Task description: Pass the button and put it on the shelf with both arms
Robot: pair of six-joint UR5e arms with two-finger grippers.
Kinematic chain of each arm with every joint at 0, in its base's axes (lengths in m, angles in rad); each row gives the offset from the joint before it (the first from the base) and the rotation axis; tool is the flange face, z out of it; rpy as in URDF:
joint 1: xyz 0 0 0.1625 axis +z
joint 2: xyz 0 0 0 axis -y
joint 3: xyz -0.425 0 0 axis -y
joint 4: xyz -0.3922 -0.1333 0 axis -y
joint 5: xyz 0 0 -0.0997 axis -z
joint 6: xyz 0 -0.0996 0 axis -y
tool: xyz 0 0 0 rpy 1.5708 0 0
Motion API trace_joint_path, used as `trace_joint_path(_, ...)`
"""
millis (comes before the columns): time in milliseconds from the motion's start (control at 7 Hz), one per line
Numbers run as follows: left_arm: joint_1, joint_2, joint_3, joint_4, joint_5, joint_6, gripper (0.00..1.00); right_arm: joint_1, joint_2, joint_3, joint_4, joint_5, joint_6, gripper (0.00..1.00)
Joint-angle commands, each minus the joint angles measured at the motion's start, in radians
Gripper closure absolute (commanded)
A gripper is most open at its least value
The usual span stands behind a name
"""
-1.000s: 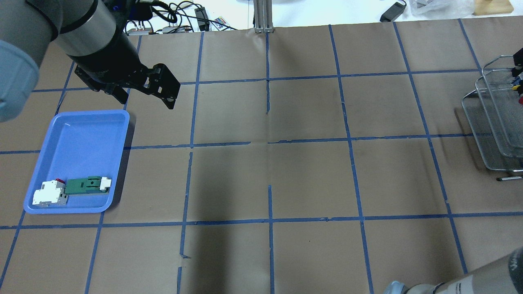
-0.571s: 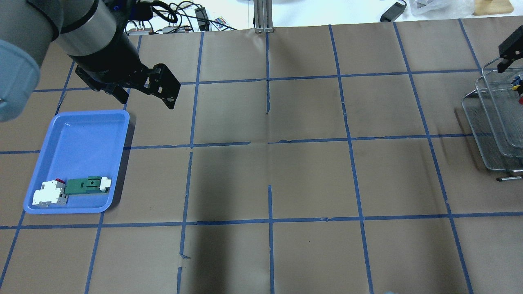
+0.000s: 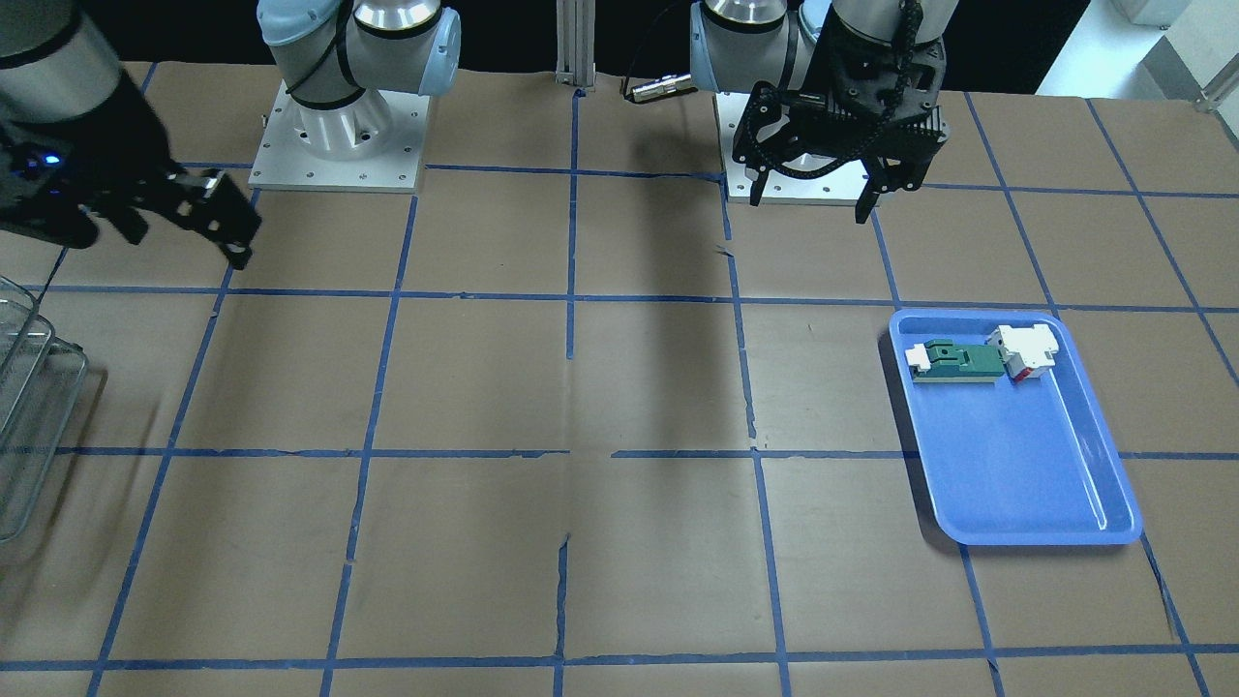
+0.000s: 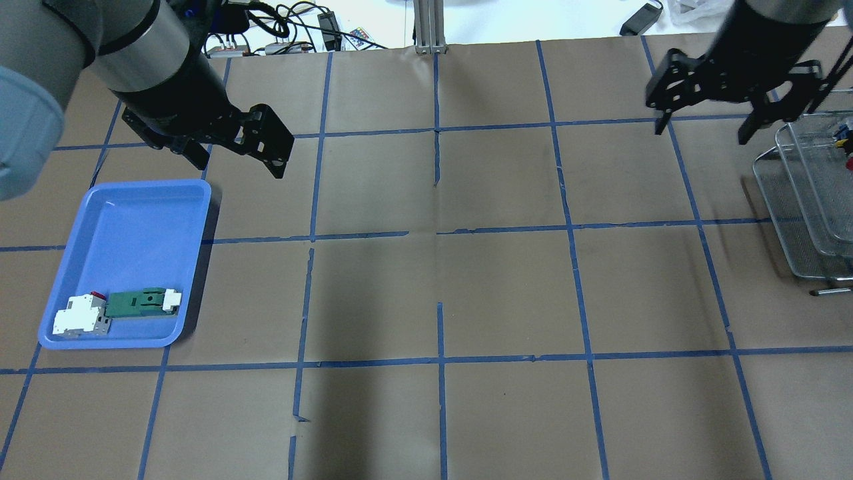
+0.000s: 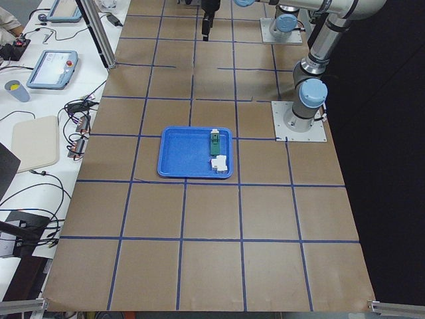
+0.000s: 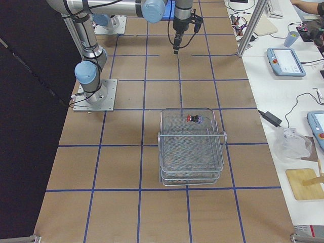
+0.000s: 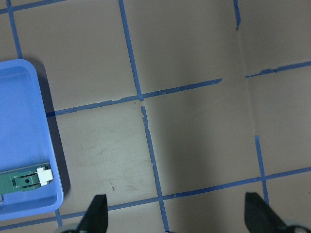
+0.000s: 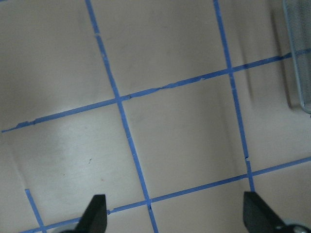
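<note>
The button (image 6: 192,119), with its red head, lies on the top tier of the wire-mesh shelf (image 6: 192,152). A bit of the button shows at the right edge of the overhead view (image 4: 849,159), inside the shelf (image 4: 800,220). My right gripper (image 4: 701,131) is open and empty, hovering just left of the shelf. It also shows in the front view (image 3: 184,237). My left gripper (image 4: 236,160) is open and empty, above the table beyond the blue tray's far corner. It also shows in the front view (image 3: 808,198).
A blue tray (image 4: 133,220) at the left holds a green-and-white module (image 4: 136,303) and a white block with red (image 4: 80,315) at its near end. The shelf's edge shows in the right wrist view (image 8: 299,48). Cables lie past the table's far edge.
My right gripper has come out from the shelf at the right edge and moved left, open and empty. The button stays on the shelf. The left arm has not moved.
</note>
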State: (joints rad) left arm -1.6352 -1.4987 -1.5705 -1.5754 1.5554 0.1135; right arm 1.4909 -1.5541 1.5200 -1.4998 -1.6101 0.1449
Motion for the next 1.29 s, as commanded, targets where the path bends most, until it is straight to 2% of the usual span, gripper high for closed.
trace_joint_path(0,0.0,0.0,0.0,0.0,0.0,0.0,0.0,0.094,-0.07,0.07,0.006,0.004,0.029,0.0)
trace_joint_path(143,0.0,0.0,-0.002,0.0,0.0,0.0,0.0,0.092,-0.086,0.109,-0.014,0.009,-0.069,0.0)
trace_joint_path(286,0.0,0.0,-0.003,0.002,0.0,0.0,0.0,0.085,-0.099,0.121,-0.029,0.007,-0.077,0.0)
trace_joint_path(571,0.0,0.0,-0.006,0.002,0.0,0.0,0.0,0.085,-0.107,0.117,-0.025,0.077,-0.084,0.0)
trace_joint_path(1143,0.0,-0.006,-0.019,0.063,0.0,0.0,0.0,0.08,-0.113,0.108,-0.013,0.073,-0.09,0.0)
